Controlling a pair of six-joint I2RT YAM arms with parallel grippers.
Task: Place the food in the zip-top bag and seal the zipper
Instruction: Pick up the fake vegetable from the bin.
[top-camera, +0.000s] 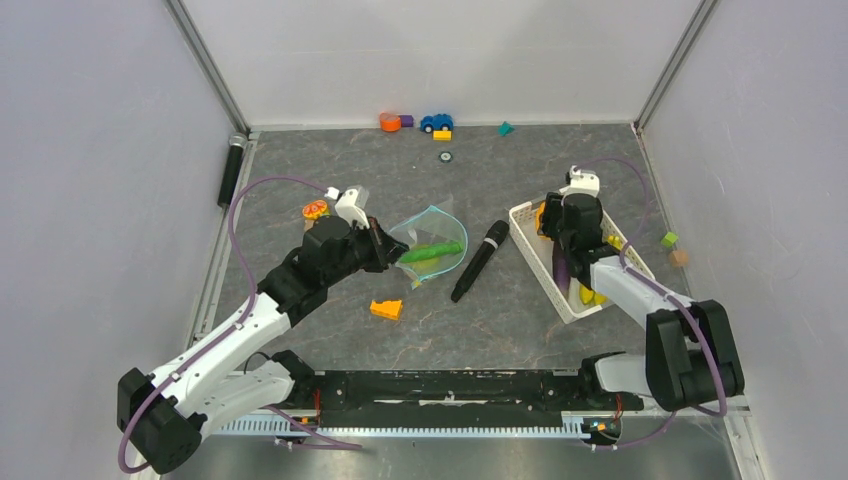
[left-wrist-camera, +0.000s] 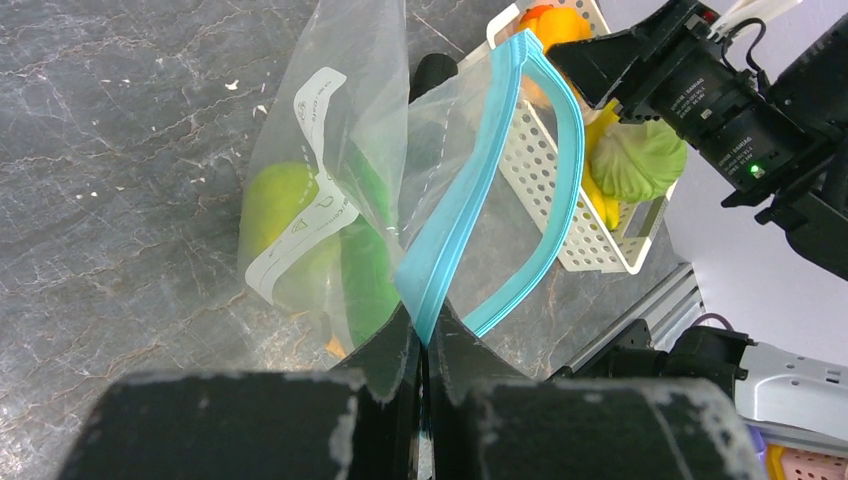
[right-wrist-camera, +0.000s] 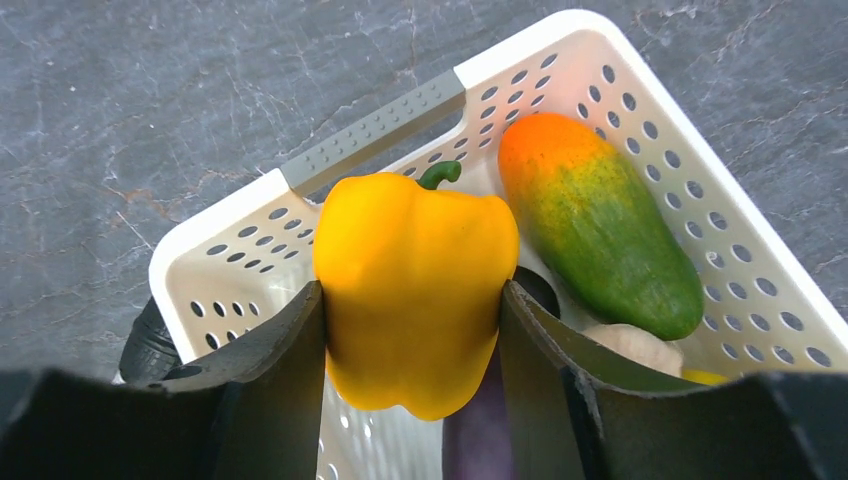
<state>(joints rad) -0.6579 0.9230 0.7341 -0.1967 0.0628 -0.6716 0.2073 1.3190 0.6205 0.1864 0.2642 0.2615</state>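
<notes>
The clear zip-top bag (top-camera: 428, 243) lies mid-table with a long green pod (top-camera: 431, 252) inside; in the left wrist view the bag (left-wrist-camera: 330, 150) holds green food. My left gripper (top-camera: 383, 247) is shut on the teal zipper (left-wrist-camera: 470, 210) at the bag's edge, and the mouth gapes open. My right gripper (top-camera: 556, 232) is over the white slotted basket (top-camera: 529, 250) and is shut on a yellow toy pepper (right-wrist-camera: 415, 285). An orange-green mango-like fruit (right-wrist-camera: 600, 220) lies beside it in the basket (right-wrist-camera: 250, 200).
A black microphone-like stick (top-camera: 480, 260) lies between bag and basket. An orange stepped wedge (top-camera: 386, 309) sits near the bag. An orange toy (top-camera: 315, 210) lies by the left arm. Toy blocks and a blue car (top-camera: 436, 122) line the back wall. Small cubes (top-camera: 670, 240) sit at right.
</notes>
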